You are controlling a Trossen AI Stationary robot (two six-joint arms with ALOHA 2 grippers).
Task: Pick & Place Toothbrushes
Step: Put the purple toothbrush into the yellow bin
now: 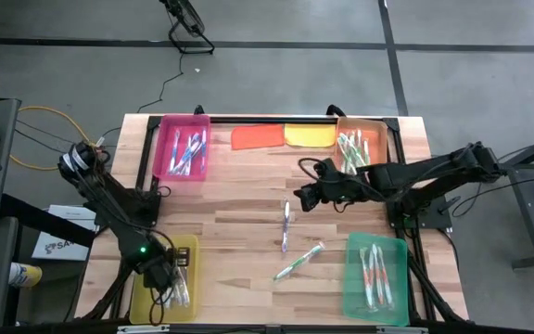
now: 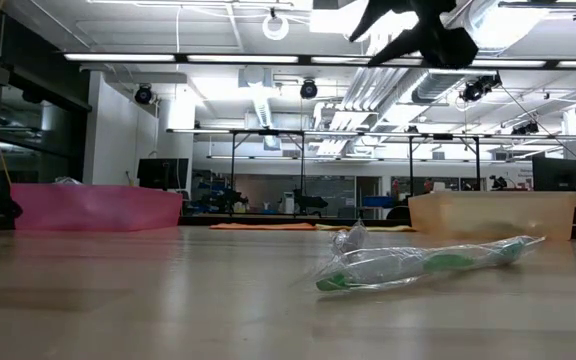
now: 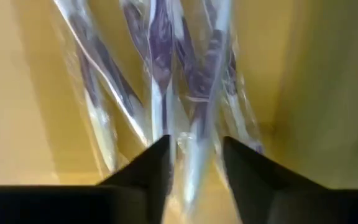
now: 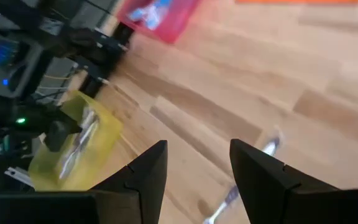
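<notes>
Two wrapped toothbrushes lie flat on the bare wood: a purple one [image 1: 286, 225] [image 4: 247, 180] and a green one [image 1: 299, 263] [image 2: 418, 265]. More toothbrushes lie in the trays. My left gripper [image 1: 168, 278] [image 3: 194, 168] is open, low inside the yellow tray [image 1: 146, 295]. Its fingers stand on either side of a wrapped purple toothbrush [image 3: 194, 124] among several there; I cannot tell whether they touch it. My right gripper [image 1: 304, 195] [image 4: 197, 168] [image 2: 418, 30] is open and empty, hanging high over the table's middle, just beyond the purple toothbrush.
A pink tray [image 1: 197, 119] sits at the far left, an orange tray [image 1: 383, 139] at the far right and a green tray [image 1: 352, 278] at the near right. An orange cloth [image 1: 258, 136] and a yellow cloth [image 1: 311, 135] lie flat at the far edge. Bare wood spreads between the trays.
</notes>
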